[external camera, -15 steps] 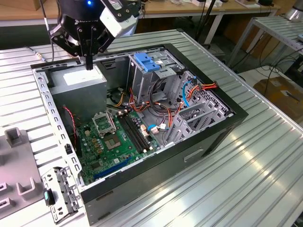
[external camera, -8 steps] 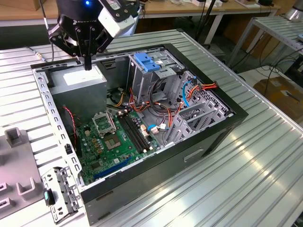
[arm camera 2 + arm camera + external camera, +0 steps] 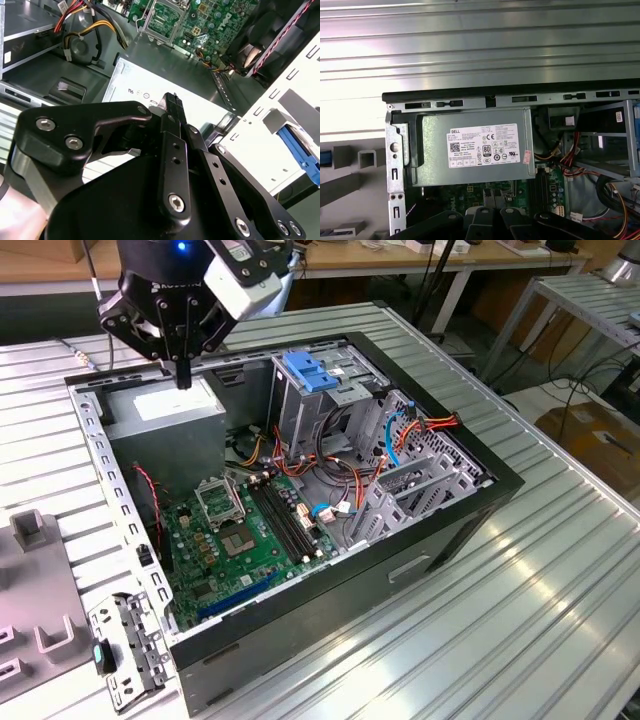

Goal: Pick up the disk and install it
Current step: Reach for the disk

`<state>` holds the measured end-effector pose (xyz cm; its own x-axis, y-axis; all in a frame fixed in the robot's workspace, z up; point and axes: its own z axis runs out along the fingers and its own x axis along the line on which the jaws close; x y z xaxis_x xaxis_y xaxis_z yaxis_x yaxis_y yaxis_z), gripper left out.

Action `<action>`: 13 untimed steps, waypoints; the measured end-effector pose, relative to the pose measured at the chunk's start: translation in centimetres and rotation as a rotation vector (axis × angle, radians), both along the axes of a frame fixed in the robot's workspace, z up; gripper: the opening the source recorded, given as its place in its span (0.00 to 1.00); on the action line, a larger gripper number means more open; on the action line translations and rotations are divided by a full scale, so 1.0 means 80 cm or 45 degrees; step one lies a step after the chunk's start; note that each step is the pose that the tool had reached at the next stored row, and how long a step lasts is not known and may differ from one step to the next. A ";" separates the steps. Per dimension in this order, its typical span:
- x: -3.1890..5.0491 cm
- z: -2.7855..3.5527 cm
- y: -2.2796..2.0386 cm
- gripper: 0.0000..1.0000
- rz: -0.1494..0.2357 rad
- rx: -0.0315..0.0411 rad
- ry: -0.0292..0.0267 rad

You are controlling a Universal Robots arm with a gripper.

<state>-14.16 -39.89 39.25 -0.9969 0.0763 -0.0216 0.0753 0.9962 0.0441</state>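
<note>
Gripper [image 3: 183, 380] closed, empty, above power supply [image 3: 168, 412] at PC case's [image 3: 300, 632] 11 o'clock; pickup unstarted, grabbing disk needs jaws opened.

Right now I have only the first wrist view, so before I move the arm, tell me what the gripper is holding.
Observer: Nothing that I can see. In the exterior view the gripper hangs over the power supply in a corner of the open case, fingertips pressed together and bare.
Operator: Then place the drive cage for me, relative to the gripper.
Observer: The grey cage stands upright inside the case, to the exterior view's right of the gripper, with a blue clip on its top.
</note>
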 end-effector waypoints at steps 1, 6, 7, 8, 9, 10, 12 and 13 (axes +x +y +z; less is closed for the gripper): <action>0.000 0.0000 0.0000 0.11 0.000 0.0000 0.0001; -0.002 -0.0001 0.0000 0.11 0.000 0.0000 0.0002; -0.002 -0.0001 0.0000 0.11 0.000 0.0000 0.0003; -0.003 -0.0001 0.0000 0.11 0.000 0.0000 0.0003; -0.003 -0.0002 0.0000 0.11 0.000 0.0000 0.0003; -0.003 -0.0002 0.0000 0.11 0.000 0.0000 0.0004; -0.004 -0.0002 0.0000 0.11 0.000 0.0000 0.0005; -0.004 -0.0002 0.0000 0.11 0.000 0.0000 0.0005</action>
<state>-14.51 -39.89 39.24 -0.9969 0.0762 -0.0212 0.0752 0.9962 0.0441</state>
